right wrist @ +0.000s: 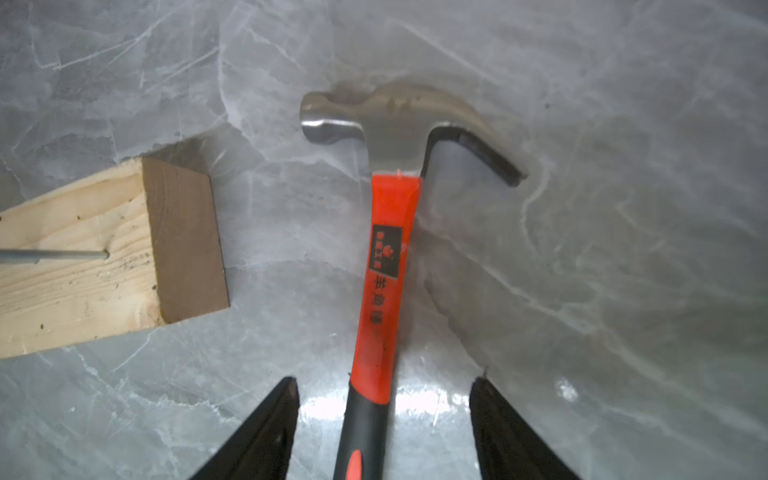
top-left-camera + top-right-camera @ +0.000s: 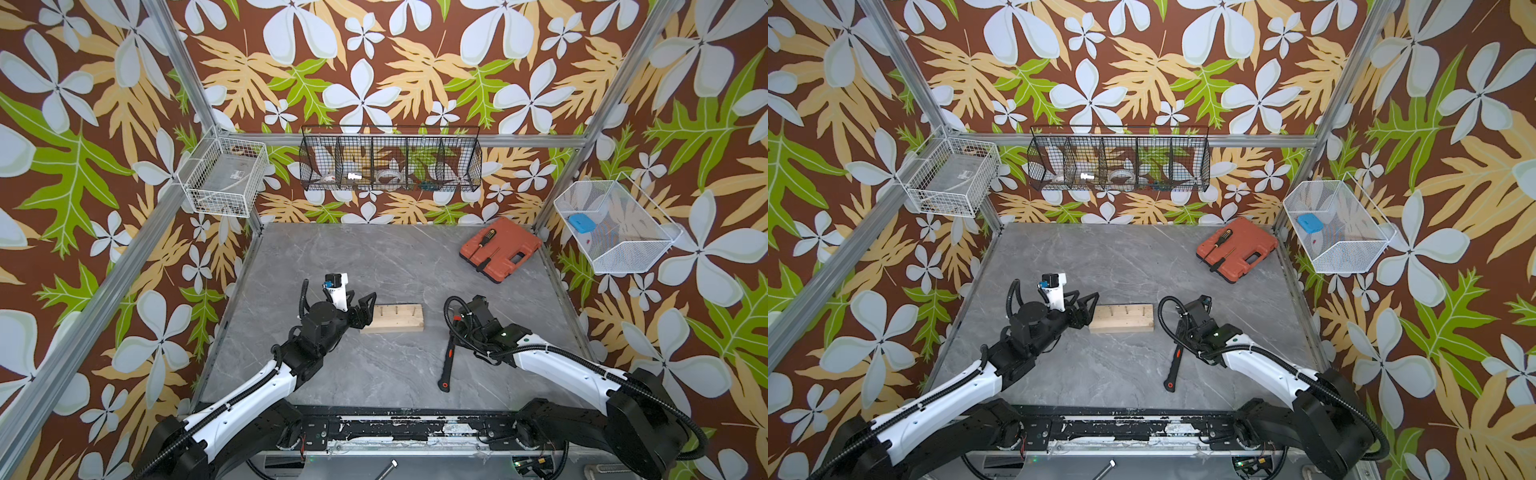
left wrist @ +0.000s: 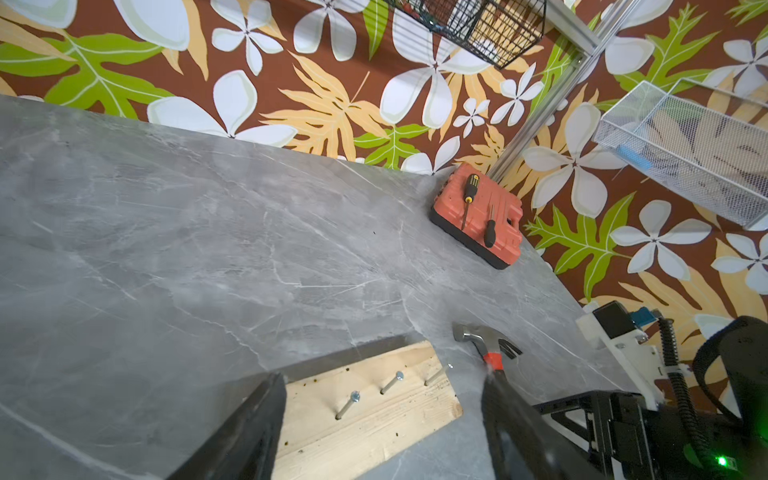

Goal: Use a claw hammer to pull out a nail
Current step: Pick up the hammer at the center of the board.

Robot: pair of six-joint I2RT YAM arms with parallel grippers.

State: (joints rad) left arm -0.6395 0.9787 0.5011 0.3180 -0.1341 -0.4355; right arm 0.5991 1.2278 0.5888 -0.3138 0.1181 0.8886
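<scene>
The right gripper [image 1: 384, 380] is standing apart. Its black fingers [image 1: 266, 428] are straddling the claw hammer with silver head, orange-red shaft and black handle [image 1: 386, 257], and a gap is showing on each side of the shaft. Only the right wrist view is showing this. The hammer is lying flat on the grey marbled bench [image 2: 374, 257], right of the middle, with its handle end pointing to the near edge. In both top views the right wrist is covering the head, while the left wrist view is showing it clear.

The left gripper [image 3: 381, 376] is standing apart too, high above the bench near the left end of the pale wooden block [image 2: 395, 320], with bare bench showing between one finger and the wood. Grey metal nails [image 3: 348, 405] are standing in the block, whose right end is lying near the hammer head.

An orange plastic tool case [image 2: 505, 245] carrying a black-and-yellow screwdriver [image 2: 487, 237] is sitting in the far right corner.
</scene>
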